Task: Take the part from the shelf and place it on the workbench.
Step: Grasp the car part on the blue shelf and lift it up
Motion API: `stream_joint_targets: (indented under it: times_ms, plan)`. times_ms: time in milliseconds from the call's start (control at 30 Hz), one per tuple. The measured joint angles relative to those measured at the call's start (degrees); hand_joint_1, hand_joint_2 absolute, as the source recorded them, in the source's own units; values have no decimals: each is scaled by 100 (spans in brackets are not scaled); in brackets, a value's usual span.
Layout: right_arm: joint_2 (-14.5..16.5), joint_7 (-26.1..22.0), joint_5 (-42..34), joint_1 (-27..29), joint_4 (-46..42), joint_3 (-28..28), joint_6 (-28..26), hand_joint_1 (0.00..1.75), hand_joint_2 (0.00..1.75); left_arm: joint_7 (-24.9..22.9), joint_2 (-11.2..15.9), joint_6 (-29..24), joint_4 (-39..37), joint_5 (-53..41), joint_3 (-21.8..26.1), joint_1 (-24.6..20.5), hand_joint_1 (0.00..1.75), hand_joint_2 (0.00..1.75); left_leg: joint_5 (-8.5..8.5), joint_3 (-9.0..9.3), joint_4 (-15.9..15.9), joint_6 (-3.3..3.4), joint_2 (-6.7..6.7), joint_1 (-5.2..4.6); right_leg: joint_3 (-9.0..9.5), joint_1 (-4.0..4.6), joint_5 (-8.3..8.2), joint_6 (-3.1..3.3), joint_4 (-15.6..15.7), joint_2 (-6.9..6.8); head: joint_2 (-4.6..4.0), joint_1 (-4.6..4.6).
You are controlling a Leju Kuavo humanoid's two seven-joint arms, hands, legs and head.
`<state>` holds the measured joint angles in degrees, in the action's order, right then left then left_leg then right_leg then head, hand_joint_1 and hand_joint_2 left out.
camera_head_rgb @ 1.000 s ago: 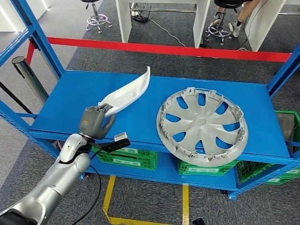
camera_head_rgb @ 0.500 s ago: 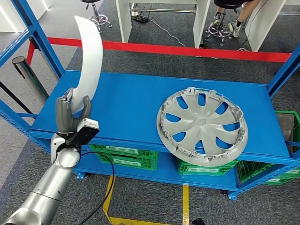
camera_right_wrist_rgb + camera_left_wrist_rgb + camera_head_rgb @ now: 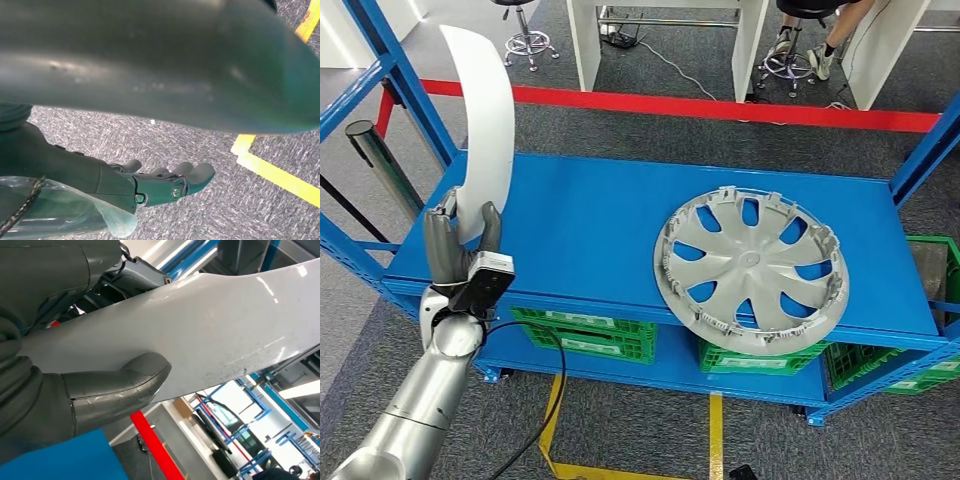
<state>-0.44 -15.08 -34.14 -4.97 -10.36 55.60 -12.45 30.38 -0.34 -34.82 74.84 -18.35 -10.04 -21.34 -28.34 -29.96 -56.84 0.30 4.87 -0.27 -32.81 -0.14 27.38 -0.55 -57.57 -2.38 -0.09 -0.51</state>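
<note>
We are gripping the part, a long curved white panel, by its near end in our left hand; in the left wrist view the thumb is pressing flat on the panel's face while the fingers are wrapping behind it. The part is standing nearly upright, clear of the shelf, over the shelf's left end, with its far tip arching above the grey carpet beyond. The blue upright post of the rack is rising just to the left of the part, and a grey pole is leaning further left, so the room on that side is looking tight. To the right, the blue deck is lying bare between the part and the hubcap, which is resting well apart on the right half and hanging over the near edge. Green crates are sitting on the tier below. A red bar is running across behind the shelf, and beyond it stools and a seated person's legs are showing by white desks. Yellow floor tape is marking the carpet near us. Our right hand is hanging over the carpet beside a yellow line, fingers straight and slightly apart, holding nothing.
</note>
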Motion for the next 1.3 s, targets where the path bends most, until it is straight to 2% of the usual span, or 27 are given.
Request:
stream_joint_targets:
  times_ms: [567, 767, 867, 933, 1000, 1033, 1067, 1100, 1133, 1200, 1233, 1300]
  plan:
    - [0, 11, 77, 0, 0, -2, -27, 0, 0, 195, -1, 174, 0, 433, 163, 19, 175, 175, -5, -5, -16, 8, 0, -5, 0, -6, -4, -6, 3, -1, 0, 0]
    - [0, 15, 103, -3, 0, -2, -27, 0, 0, 199, 3, 243, 0, 507, 199, 22, 175, 175, -16, -34, -68, 53, -2, -15, 2, -16, -35, -42, 9, -11, 0, 2]
    - [-2, 16, 105, -10, 0, -2, -28, 0, 0, 205, 1, 252, 0, 539, 216, 20, 175, 175, 80, -29, 17, 135, -2, 12, -21, -20, -22, -111, 12, 23, 0, 2]
    - [-4, 22, 105, -8, 0, -3, -33, 0, 0, 212, -7, 257, 0, 566, 225, 14, 175, 175, 158, -39, 101, 186, 1, 51, -164, -27, 242, -157, -286, 135, 0, -9]
    - [-5, 31, 105, 2, 0, -4, -36, 0, 0, 217, -14, 264, -2, 586, 231, 20, 175, 175, 190, -92, 101, 202, -1, 54, -449, -48, 621, -203, -994, 213, 0, -16]
    - [-6, 34, 105, 7, 0, -4, -36, 0, 0, 218, -17, 269, -5, 590, 233, 30, 175, 175, 199, -120, 88, 198, -2, 57, -579, -62, 731, -225, -1318, 221, 0, -15]
    - [-7, 37, 105, 10, 0, -4, -36, 0, 0, 219, -19, 274, -9, 593, 235, 41, 175, 175, 207, -145, 69, 192, -4, 64, -637, -77, 735, -249, -1482, 221, 0, -15]
    - [-7, 39, 105, 10, 0, -4, -36, 0, 0, 219, -21, 277, -13, 596, 236, 48, 175, 175, 210, -169, 42, 178, -4, 77, -591, -97, 626, -273, -1427, 217, 0, -14]
    - [-9, 42, 105, 8, 0, -4, -37, 0, 0, 220, -22, 277, -16, 598, 237, 52, 175, 175, 204, -189, 5, 156, -5, 95, -439, -124, 433, -300, -1150, 203, 0, -14]
    - [-11, 44, 105, 0, -1, -4, -39, 0, 0, 222, -24, 275, -16, 600, 241, 52, 175, 175, 177, -238, -89, 81, -4, 119, -60, -143, 174, -350, -485, 154, 0, -26]
    - [-10, 46, 105, -5, -1, -5, -39, 0, 0, 223, -25, 276, -16, 600, 244, 49, 175, 175, 171, -267, -139, 35, -5, 116, 54, -139, 133, -340, -283, 137, 0, -39]
    - [-5, 48, 105, -11, -1, -6, -40, 0, 0, 232, -25, 277, -15, 599, 248, 43, 175, 175, 190, -326, -209, -42, -4, 95, 85, -116, 172, -255, -211, 154, 0, -51]
